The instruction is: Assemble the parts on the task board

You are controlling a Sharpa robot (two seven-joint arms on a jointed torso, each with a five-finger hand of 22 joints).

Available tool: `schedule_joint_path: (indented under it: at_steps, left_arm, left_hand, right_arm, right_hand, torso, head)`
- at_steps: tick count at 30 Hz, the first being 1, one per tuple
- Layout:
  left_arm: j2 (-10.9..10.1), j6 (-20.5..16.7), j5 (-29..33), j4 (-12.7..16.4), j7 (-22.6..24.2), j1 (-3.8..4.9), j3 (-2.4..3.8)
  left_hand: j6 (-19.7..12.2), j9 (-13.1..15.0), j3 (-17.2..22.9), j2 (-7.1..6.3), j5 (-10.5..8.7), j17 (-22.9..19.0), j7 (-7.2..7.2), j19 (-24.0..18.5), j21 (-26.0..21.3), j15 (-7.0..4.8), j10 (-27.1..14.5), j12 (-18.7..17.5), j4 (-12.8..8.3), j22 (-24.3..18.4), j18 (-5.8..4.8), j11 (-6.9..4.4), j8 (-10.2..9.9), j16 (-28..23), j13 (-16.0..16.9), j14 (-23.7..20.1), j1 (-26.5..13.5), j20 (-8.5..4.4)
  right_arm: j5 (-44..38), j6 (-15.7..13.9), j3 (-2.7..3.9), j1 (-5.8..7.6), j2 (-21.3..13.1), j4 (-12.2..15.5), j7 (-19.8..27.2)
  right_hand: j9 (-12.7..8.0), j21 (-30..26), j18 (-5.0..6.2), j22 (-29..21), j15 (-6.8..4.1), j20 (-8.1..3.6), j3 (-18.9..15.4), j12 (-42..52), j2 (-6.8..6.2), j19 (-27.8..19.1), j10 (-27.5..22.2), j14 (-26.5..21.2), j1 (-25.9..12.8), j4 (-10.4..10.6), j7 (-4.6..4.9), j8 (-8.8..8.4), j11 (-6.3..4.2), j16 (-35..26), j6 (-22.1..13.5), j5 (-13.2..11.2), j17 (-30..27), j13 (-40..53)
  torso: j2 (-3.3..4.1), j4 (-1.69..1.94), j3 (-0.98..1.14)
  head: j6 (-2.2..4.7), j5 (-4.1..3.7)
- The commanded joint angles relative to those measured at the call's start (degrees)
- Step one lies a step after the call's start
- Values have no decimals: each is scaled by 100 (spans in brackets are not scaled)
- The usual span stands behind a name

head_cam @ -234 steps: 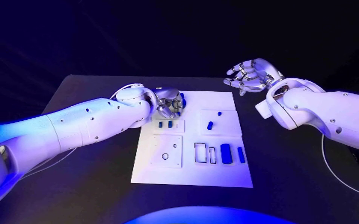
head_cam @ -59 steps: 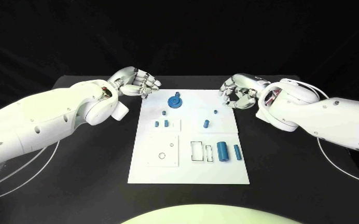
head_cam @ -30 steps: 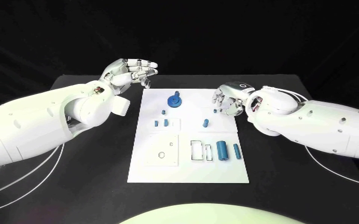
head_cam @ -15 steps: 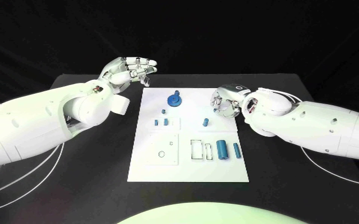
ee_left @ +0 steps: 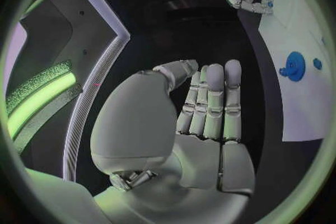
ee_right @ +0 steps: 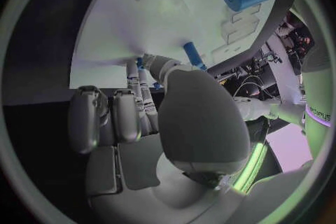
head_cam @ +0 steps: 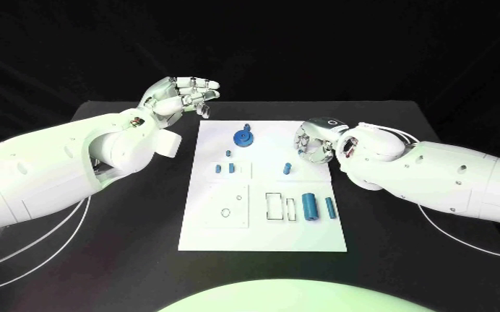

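So the task board (head_cam: 263,240) sits in the middle of the black table (head_cam: 417,254), long side running from the near edge to the far edge, which makes sense since both arms can reach it from either side. The left hand (head_cam: 186,97) hangs up off the far left corner of the board, clear of it, holding nothing; in the left wrist view its fingers (ee_left: 213,101) are held straight and close together, so it's open and I'd guess parked out of the way. The right hand (head_cam: 316,142) is the busy one: it's down at the board's right edge toward the far end, fingers curled in toward the white surface. From the right wrist view its fingertips (ee_right: 143,64) are right on a small blue peg (ee_right: 193,56), but I honestly can't tell whether it's pinching it or just touching it. Other parts: a round blue gear (head_cam: 243,138) seated near the far edge, a pair of little blue pins (head_cam: 224,168) on the left block, a small piece (head_cam: 287,169) mid-board, and a fat blue cylinder (head_cam: 309,204) plus a thinner bar (head_cam: 330,208) lying by the cut-out slots (head_cam: 275,207) toward the near right, looking like they're waiting to be slotted in.
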Motion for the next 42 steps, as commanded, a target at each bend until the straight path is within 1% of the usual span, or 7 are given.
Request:
schedule_joint_path:
  at_steps: [1,10,14,16,18,26,42]
  left_arm:
    - [4,6,49,25,70,5,5]
    - [-10,-7,49,40,58,5,5]
    - [-16,-59,44,47,24,6,5]
    - [-19,-106,38,47,1,6,5]
    - [-21,-134,33,46,-13,6,5]
    - [-25,-187,9,47,-42,5,5]
    - [-39,-178,-20,56,-56,4,5]
  left_hand:
    - [22,6,-46,35,-6,-5,2,-41,-24,13,11,19,2,-5,92,-24,36,-27,5,-34,-15,-9]
    - [22,6,-46,35,-6,-5,2,-41,-24,13,11,19,2,-5,92,-24,36,-27,5,-34,-15,-9]
    - [27,9,-61,45,-7,-15,2,-40,-38,10,9,37,-6,-14,93,-26,39,-37,10,-38,-9,-12]
    - [23,8,-63,60,-5,-19,7,-37,-42,10,6,43,-2,-18,93,-24,36,-38,11,-35,-9,-14]
    - [21,8,-65,66,-5,-20,11,-35,-44,11,4,46,0,-20,93,-23,35,-38,11,-34,-11,-14]
    - [11,7,-75,78,-4,-25,19,-29,-51,14,-7,53,11,-26,91,-16,28,-39,12,-29,-23,-13]
    - [-1,4,-83,80,-2,-30,24,-26,-58,17,-21,57,14,-32,90,-12,21,-40,12,-27,-29,-11]
  right_arm:
    - [-74,118,-9,-33,23,9,12]
    - [-225,298,-9,-71,43,17,-164]
    - [-417,221,-9,-84,46,29,-263]
    - [-528,165,-9,-89,49,45,-310]
    - [-599,120,-9,-92,52,60,-347]
    - [-794,-192,-9,-99,49,123,-448]
    - [-782,-826,-3,-79,-45,287,-459]
  right_hand:
    - [15,45,-68,945,-46,-33,64,-29,60,155,70,235,-15,-20,0,39,-22,36,68,-83,14,-5]
    - [101,539,-165,1168,-113,-87,275,-97,205,323,315,216,-61,-222,-50,113,-90,-63,268,-156,-230,2]
    - [138,638,-184,1214,-127,-104,358,-143,264,355,388,219,-49,-347,-58,129,-108,-59,314,-187,-265,8]
    - [153,643,-185,1221,-123,-104,388,-197,281,356,402,214,-113,-390,-53,116,-101,-66,307,-358,-304,3]
    - [158,652,-187,1226,-124,-104,407,-211,290,358,406,214,-113,-410,-55,114,-103,-65,310,-368,-310,2]
    - [224,699,-195,1256,-125,-106,603,-318,346,370,515,212,-182,-620,-42,111,-101,-33,347,19,-347,-2]
    - [275,722,-199,1272,-136,-114,715,-351,358,377,616,205,-256,-729,-56,130,-116,-27,393,164,-386,9]
  torso:
    - [2,1,1]
    - [1,-16,-2]
    - [-2,-10,0]
    - [-3,-6,2]
    - [-5,-2,4]
    - [-9,8,-2]
    - [-8,-3,-6]
  head:
    - [-25,-6]
    - [-40,-15]
    - [-48,-33]
    - [-47,-45]
    - [-47,-54]
    - [-28,-61]
    - [5,-48]
